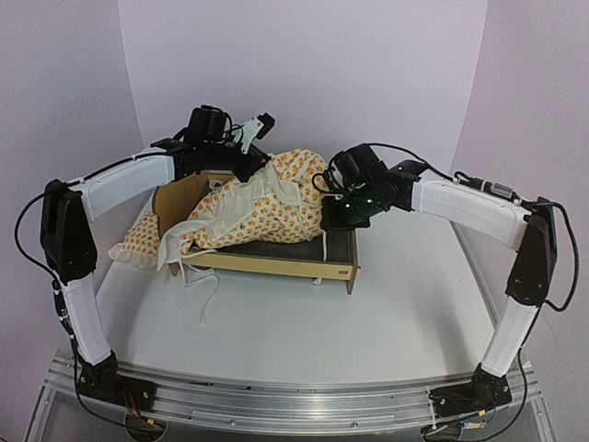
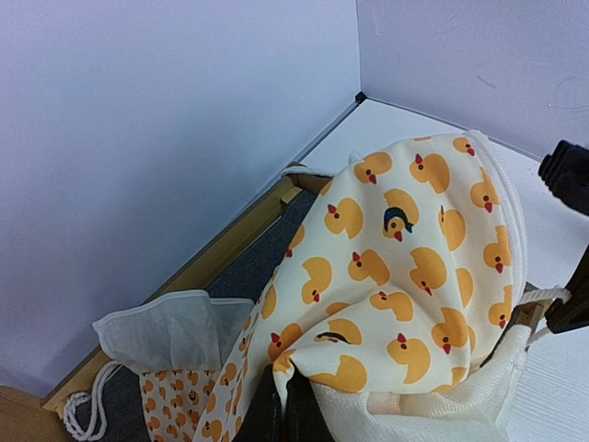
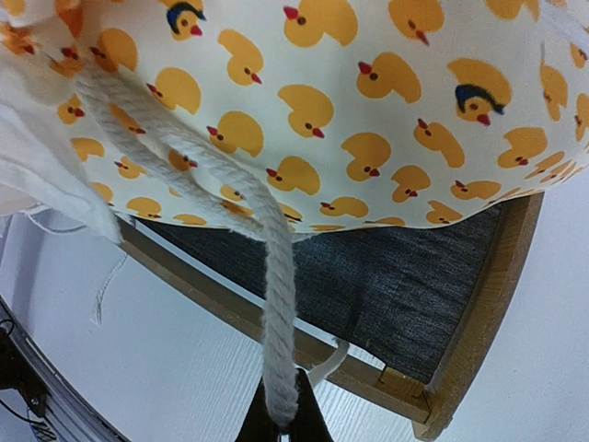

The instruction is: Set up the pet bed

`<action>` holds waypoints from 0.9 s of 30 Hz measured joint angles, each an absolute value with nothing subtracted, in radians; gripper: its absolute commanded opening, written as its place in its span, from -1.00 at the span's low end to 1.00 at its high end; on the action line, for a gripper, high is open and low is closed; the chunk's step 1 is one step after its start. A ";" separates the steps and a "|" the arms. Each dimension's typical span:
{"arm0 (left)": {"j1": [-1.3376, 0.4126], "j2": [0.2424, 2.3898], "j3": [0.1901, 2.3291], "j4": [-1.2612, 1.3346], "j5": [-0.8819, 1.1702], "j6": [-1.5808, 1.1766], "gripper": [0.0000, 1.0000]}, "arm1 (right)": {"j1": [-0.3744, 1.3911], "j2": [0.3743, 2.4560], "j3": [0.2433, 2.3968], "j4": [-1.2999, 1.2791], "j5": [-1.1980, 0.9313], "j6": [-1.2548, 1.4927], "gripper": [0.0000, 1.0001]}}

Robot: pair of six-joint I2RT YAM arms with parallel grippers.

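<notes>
Clamped shut: left gripper (image 2: 283, 419) on cushion (image 2: 405, 267), right gripper (image 3: 281, 425) on tie (image 3: 271, 267). Lower onto bed (image 1: 276, 264) directly beneath, long axis left-right.

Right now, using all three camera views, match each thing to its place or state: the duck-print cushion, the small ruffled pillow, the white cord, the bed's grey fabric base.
Things:
1. duck-print cushion
2. small ruffled pillow
3. white cord
4. grey fabric base

Places or states:
A. pinched in the right fingers
B. lying on the table outside the pet bed, by its headboard
C. partly bare near the footboard
D. bunched up on top of the pet bed

Pairs: 1-D, 2-B, 3-A, 4-C
</notes>
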State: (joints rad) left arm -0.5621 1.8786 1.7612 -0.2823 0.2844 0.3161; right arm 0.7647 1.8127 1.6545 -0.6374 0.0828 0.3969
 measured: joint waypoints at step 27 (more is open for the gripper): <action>-0.562 1.879 1.752 -0.279 0.286 0.315 -1.00 | 0.842 1.828 1.515 -0.444 0.145 0.272 -0.67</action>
